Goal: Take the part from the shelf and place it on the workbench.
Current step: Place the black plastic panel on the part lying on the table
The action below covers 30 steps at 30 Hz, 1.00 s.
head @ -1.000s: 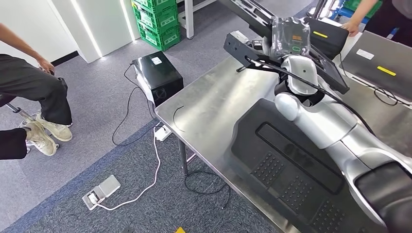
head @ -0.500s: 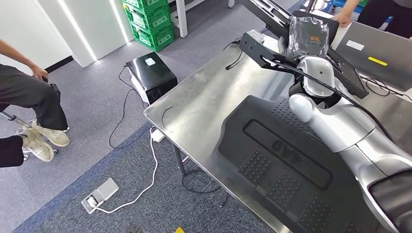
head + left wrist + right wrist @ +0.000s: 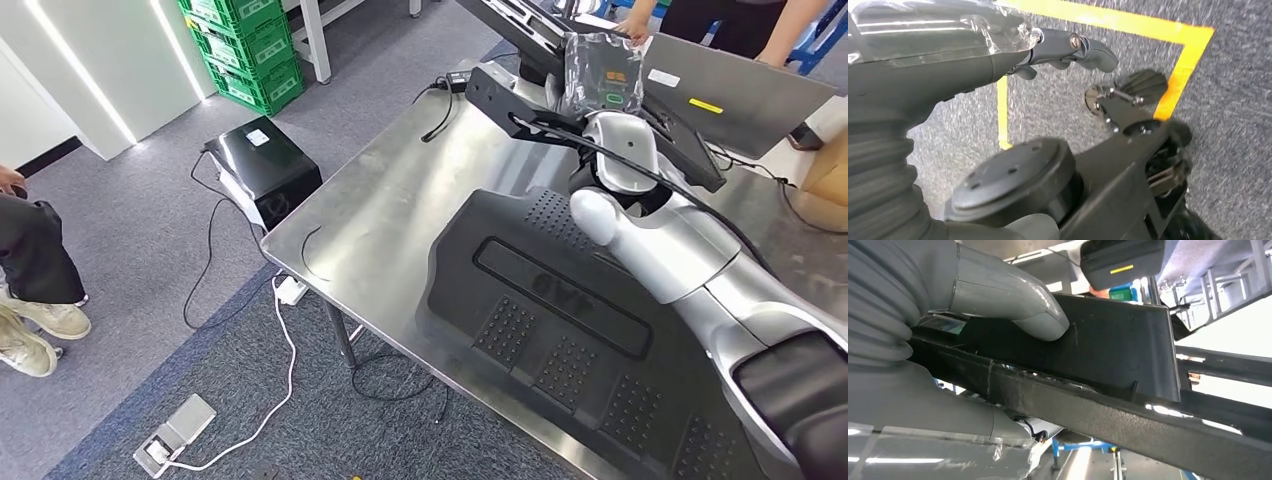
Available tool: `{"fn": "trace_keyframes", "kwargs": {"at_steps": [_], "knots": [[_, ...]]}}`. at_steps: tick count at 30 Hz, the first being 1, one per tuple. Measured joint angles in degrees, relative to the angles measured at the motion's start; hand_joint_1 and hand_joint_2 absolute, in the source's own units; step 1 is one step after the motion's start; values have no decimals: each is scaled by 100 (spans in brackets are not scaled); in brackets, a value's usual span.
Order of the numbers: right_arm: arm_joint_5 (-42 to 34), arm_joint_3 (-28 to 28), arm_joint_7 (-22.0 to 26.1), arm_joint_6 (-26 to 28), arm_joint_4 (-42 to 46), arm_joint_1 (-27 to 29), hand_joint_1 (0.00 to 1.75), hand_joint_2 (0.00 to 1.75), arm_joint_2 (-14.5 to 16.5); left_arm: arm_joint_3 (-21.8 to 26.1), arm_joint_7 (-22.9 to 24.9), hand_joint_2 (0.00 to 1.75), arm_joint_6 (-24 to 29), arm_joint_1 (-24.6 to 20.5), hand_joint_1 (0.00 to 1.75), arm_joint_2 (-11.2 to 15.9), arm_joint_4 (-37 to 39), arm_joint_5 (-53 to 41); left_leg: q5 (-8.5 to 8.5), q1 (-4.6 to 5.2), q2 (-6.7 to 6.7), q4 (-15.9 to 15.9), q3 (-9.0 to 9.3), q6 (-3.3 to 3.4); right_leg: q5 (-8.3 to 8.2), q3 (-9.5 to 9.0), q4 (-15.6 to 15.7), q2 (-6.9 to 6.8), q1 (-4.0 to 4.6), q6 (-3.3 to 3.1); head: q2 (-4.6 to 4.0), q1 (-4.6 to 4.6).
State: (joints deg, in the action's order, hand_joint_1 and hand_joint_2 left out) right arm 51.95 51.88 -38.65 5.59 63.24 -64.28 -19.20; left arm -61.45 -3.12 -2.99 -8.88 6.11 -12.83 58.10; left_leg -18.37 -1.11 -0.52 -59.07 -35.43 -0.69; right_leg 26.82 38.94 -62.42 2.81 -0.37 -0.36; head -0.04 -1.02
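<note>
Head view: right hand (image 3: 598, 75) gripped long black part (image 3: 600, 125), held in air over workbench (image 3: 400, 210) far edge. Large black moulded panel (image 3: 560, 330) lay along near edge. Left hand (image 3: 1068, 47) hung above floor, fingers open, holding nothing.

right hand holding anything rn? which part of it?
Yes. The right hand grips the long black plastic part, thumb pressed on its flat textured face beside a ribbed edge rail. The part is held above the steel workbench, not yet set down.
</note>
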Motion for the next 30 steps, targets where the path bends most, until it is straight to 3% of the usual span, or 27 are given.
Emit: {"fn": "trace_keyframes", "kwargs": {"at_steps": [3,4,5,6,8,10,14,16,18,19,20,21,24,26,28,30], "knots": [[27,0,-26,-64,-8,1,175,175,-4,-1,-1,175,1,6,0,2,3,1,-1,23,90,12,13,41,443,472,-1006,-187,-34,59,1,-97],[47,1,-38,-104,-14,13,175,175,-10,-1,-1,175,1,9,0,2,4,2,-5,30,120,11,16,44,475,569,-1203,-203,-48,72,1,-114],[72,1,-45,-146,-19,23,175,175,-22,-1,-1,175,2,10,0,2,4,3,-10,33,149,9,21,43,406,567,-1193,-216,-59,80,1,-132],[102,-1,-47,-177,-22,29,175,175,-39,-1,-1,175,3,10,0,1,4,3,-19,33,174,5,30,37,251,451,-959,-236,-65,80,1,-152],[191,-17,-48,-242,-22,34,175,175,-88,-2,-1,175,4,11,0,2,4,6,-47,43,215,-4,52,4,-73,63,-194,-352,-45,60,2,-198],[337,-59,-48,-349,-19,60,175,175,-139,-1,-1,175,4,19,0,2,5,10,-67,60,249,-14,62,-48,-181,-155,264,-431,2,10,1,-229],[762,-266,-49,-736,66,234,175,175,-289,-2,-33,175,18,31,0,1,4,-13,-167,39,270,-106,64,-157,-188,-194,362,-354,28,-113,1,-212],[1137,-456,-50,-1128,150,321,175,175,-366,-2,-52,175,35,29,0,1,4,-39,-457,25,183,-568,-115,-186,-203,-224,396,-329,14,-187,2,-183],[1632,-722,-50,-1757,233,468,175,175,-444,-3,-55,175,60,40,0,2,4,-51,-785,24,126,-1305,-444,-198,-196,-234,393,-281,26,-231,2,-126],[1774,-863,-51,-2028,298,592,175,175,-517,-3,-55,175,70,48,0,2,4,-52,-847,23,115,-1557,-564,-204,-191,-241,387,-247,32,-236,2,-94],[1817,-988,-53,-2219,387,731,175,175,-616,-4,-55,175,77,54,0,3,5,-52,-806,22,110,-1618,-602,-207,-183,-246,377,-215,34,-236,2,-67],[1795,-1077,-54,-2332,476,860,175,175,-731,-4,-55,175,81,61,0,5,5,-51,-669,18,106,-1467,-543,-205,-174,-247,362,-183,30,-230,2,-48],[1872,-1267,-55,-2661,704,1093,175,175,-1006,-4,-55,175,83,92,0,16,7,-51,-192,-18,-56,-458,-104,-182,-139,-211,287,-72,17,-174,2,-16],[1990,-1383,-54,-2847,833,1196,175,175,-1116,-5,-55,175,82,101,0,19,7,-56,-153,-17,-136,-165,13,-152,-148,-162,259,31,3,-107,1,-15],[2080,-1490,-55,-2991,936,1328,175,175,-1223,-6,-54,175,81,80,0,19,7,-69,-139,4,-72,-110,41,-83,-162,-147,272,92,-30,-26,0,-4],[2154,-1602,-56,-3180,1013,1425,175,175,-1347,-6,-54,175,81,47,0,19,7,-86,-96,4,-17,-38,74,2,-43,-85,117,-6,-51,36,1,-23]]}}
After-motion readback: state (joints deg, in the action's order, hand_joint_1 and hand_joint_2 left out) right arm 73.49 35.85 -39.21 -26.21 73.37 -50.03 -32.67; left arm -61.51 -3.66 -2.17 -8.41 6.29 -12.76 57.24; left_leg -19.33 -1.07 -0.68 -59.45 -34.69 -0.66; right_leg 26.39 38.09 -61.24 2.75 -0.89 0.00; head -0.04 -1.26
